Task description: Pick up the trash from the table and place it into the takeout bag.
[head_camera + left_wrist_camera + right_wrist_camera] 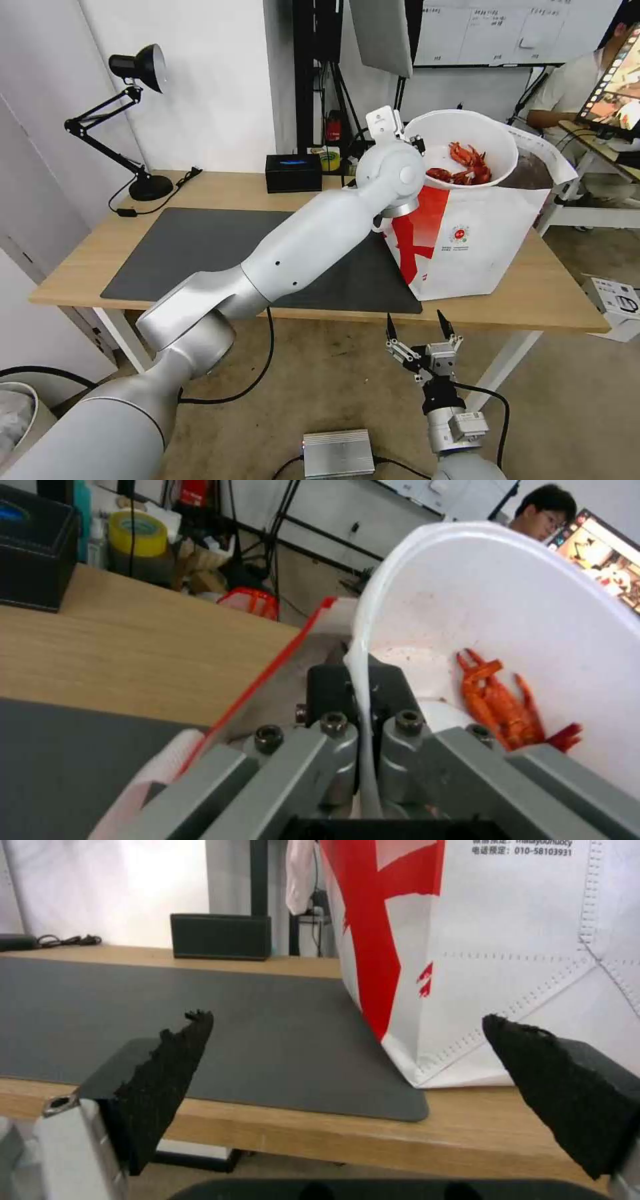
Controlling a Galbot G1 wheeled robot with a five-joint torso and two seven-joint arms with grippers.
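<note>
Reaching across the table [220, 193], the left gripper [360, 700] pinches the rim of the white round bowl [467, 137], its fingers [330, 690] pressed onto the thin wall from both sides. The bowl hangs tilted over the open mouth of the takeout bag [467, 247], with the red crayfish shells [467, 167] gathered at its lower side. The bag stands upright on the table, its near corner resting on the dark grey mat [200, 253] and its red panel facing the mat. Its white strap handle [550, 153] arcs over the top beside the bowl.

Behind the bag's mat-side edge, a black box [293, 173] sits at the far rim of the table, and a black desk lamp [137, 120] stands farther along from the bag, past the mat's far corner.

The right gripper [417, 327] hovers just off the table's near edge, in front of the bag, its black fingertips [167, 1060] spread wide and holding nothing.
</note>
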